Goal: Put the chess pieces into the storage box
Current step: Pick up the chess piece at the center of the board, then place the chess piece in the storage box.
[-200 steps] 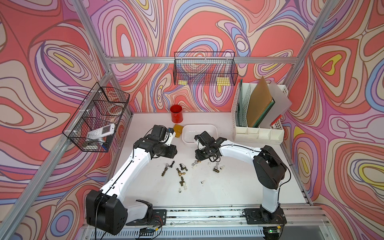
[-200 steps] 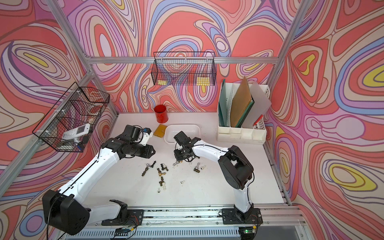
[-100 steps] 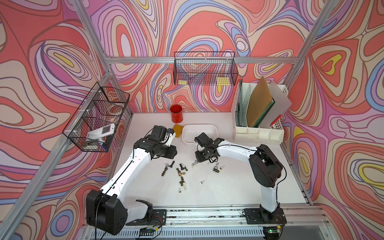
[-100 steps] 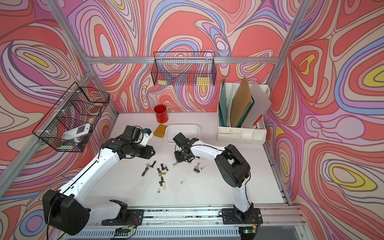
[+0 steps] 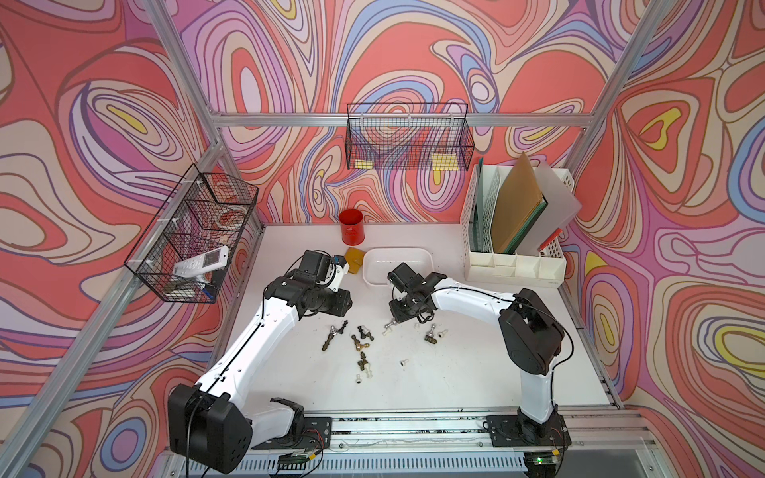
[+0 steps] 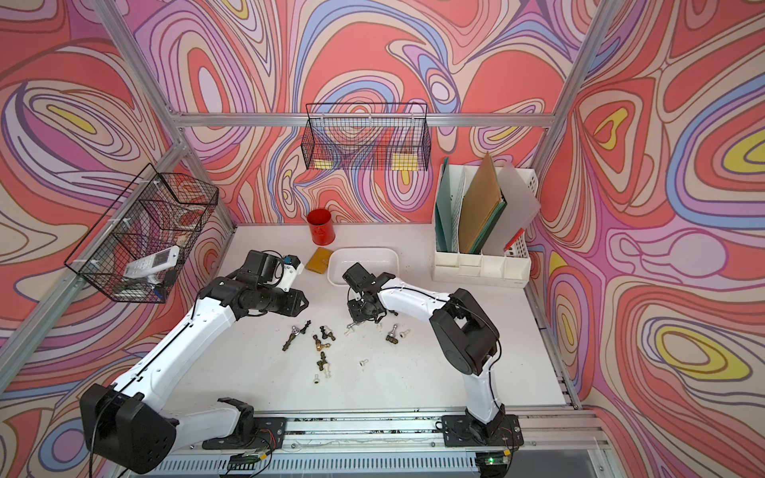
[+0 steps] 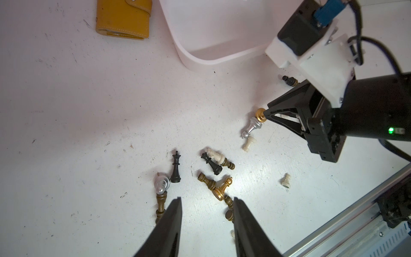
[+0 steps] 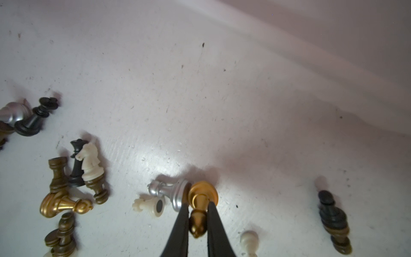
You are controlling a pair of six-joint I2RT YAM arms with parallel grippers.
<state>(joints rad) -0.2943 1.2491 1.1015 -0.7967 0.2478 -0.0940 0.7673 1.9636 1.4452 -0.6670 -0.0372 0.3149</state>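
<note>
Pinching the gold pawn (image 8: 201, 195) low on the table (image 8: 222, 89) with my right gripper (image 8: 198, 214), its base touching a silver pawn (image 8: 169, 191); my left gripper (image 7: 206, 209) hangs open. Next, I reckon: lift straight, then carry to the storage box (image 5: 397, 249) nearby.

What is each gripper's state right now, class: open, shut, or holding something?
Left gripper: open, holding nothing.
Right gripper: shut on a shiny gold turned chess piece.

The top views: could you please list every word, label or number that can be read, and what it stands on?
None can be read.
Red cup: faint mark on its wall, too small.
File organiser: tiny print on its front, too small.
Handset in the wire basket: keys and screen blurred.
</note>
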